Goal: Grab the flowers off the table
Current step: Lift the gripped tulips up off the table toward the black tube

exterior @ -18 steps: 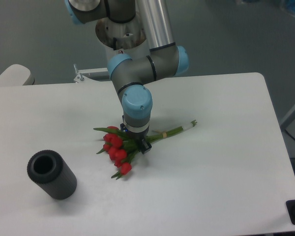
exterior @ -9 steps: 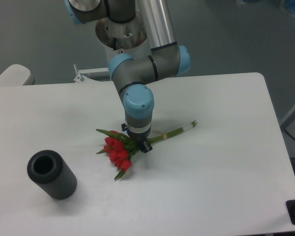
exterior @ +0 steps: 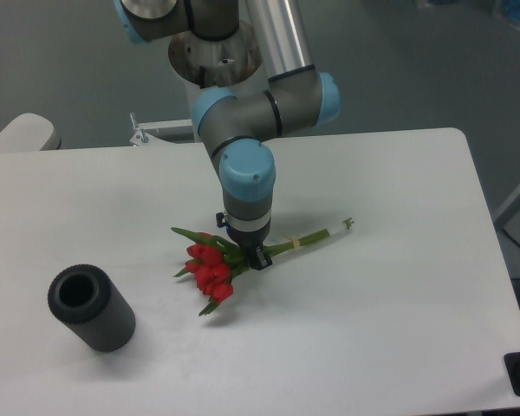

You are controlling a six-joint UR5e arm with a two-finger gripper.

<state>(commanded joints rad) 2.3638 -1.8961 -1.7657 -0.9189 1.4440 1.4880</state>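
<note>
Pretty standard UR look here: the arm (exterior: 243, 121) is built from fat grey cylindrical joint housings with those light blue round end caps, one facing the camera on the wrist and another sticking out on the right side. The long link running up out of the top of the shot is a shiny silver metal tube. There are thin black seam rings where the joint sections meet. Behind it there's a pale, dull metal round housing with a small reddish mark on it. The wrist narrows to a pale ring, then the small black gripper (exterior: 250, 256), too dark for detail.
</note>
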